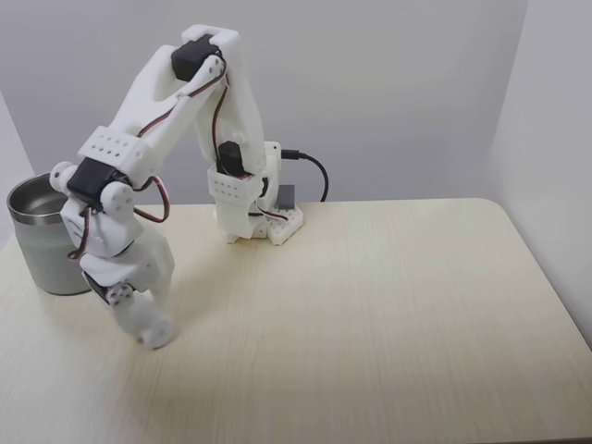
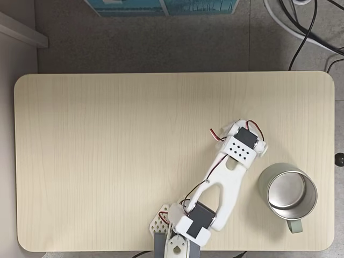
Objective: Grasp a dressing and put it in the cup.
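We cannot make out the dressing anywhere: the gripper [image 1: 155,338] reaches down to the table [image 1: 370,305], and whether its fingers are spread or pinching something we cannot tell. Just beside the arm [image 2: 228,172] stands the cup [image 2: 291,192], its shiny inside apparently empty.

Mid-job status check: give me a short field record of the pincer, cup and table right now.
pincer: tip down at the tabletop, just in front of the cup
pincer state: open or shut, cannot tell
cup: upright on the table, nothing visible inside
arm: folded, elbow high
table: light wood
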